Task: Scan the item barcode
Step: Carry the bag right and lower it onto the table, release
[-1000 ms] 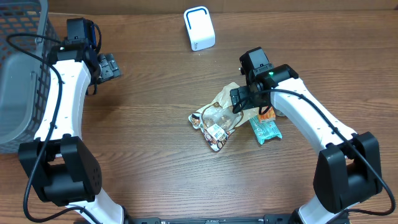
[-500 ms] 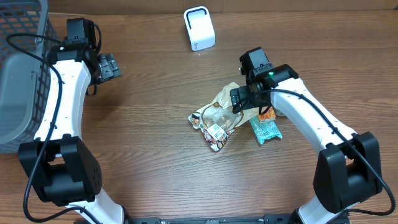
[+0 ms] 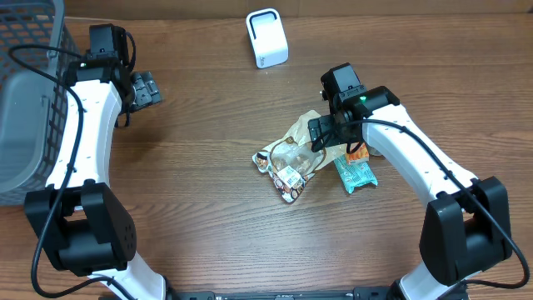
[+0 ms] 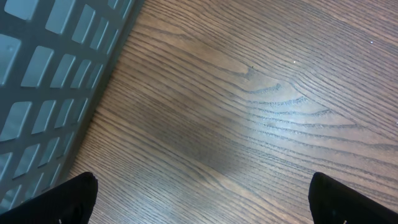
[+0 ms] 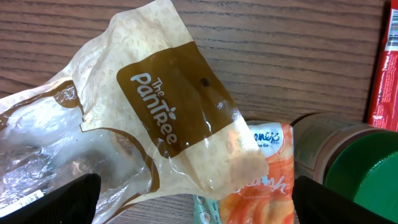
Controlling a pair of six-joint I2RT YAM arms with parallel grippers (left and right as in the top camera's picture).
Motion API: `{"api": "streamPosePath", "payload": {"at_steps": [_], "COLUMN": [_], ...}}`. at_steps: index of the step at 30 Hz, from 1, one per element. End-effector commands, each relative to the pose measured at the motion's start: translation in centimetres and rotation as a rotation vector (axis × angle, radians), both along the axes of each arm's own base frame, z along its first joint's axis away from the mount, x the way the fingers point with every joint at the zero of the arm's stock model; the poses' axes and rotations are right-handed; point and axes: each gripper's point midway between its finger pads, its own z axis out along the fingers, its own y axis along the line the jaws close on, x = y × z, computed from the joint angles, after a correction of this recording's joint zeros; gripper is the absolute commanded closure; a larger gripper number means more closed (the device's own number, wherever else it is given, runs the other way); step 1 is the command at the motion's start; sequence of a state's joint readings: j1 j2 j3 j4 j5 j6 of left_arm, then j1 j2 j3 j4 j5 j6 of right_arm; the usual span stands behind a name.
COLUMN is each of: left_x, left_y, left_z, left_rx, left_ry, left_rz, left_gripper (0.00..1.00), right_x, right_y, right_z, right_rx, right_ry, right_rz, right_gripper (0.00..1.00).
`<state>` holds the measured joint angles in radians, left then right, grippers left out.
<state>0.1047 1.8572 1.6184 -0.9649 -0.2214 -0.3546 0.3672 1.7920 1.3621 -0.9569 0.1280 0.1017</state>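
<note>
A pile of snack items lies mid-table. On top is a tan and brown "The PanTree" bag (image 3: 301,129) (image 5: 168,106). The bag's clear window (image 3: 287,171) with a white barcode label lies at its left. An orange pouch (image 5: 267,180) and a teal packet (image 3: 354,175) lie under its right side. My right gripper (image 3: 319,143) (image 5: 202,202) hovers open over the bag's lower edge, with nothing held. The white barcode scanner (image 3: 266,37) stands at the back centre. Far left, my left gripper (image 3: 146,87) (image 4: 201,199) is open over bare wood.
A grey mesh basket (image 3: 25,100) (image 4: 50,68) fills the far left, right beside the left gripper. A green-lidded can (image 5: 360,174) and a red package (image 5: 385,81) sit just right of the pile, under the right arm.
</note>
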Motion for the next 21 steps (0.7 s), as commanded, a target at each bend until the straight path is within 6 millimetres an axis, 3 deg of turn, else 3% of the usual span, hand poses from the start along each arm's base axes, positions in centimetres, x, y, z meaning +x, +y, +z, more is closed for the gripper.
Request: {"api": "streamPosePath", "payload": {"at_steps": [1, 16, 21], "left_x": [0.4, 0.4, 0.4], "left_y": [0.0, 0.0, 0.0], "left_z": [0.9, 1.0, 1.0], "left_rx": [0.024, 0.024, 0.024], "left_ry": [-0.017, -0.018, -0.018], "left_rz": [-0.026, -0.026, -0.026], "left_gripper": [0.0, 0.0, 0.0], "right_x": [0.1, 0.0, 0.1], "right_y": [-0.2, -0.2, 0.0], "right_z": [0.1, -0.1, 2.6], "right_rx": [0.002, 0.0, 0.027], "right_ry": [-0.007, -0.003, -0.071], "right_rz": [-0.011, -0.011, -0.007], "right_gripper": [0.0, 0.0, 0.0]}}
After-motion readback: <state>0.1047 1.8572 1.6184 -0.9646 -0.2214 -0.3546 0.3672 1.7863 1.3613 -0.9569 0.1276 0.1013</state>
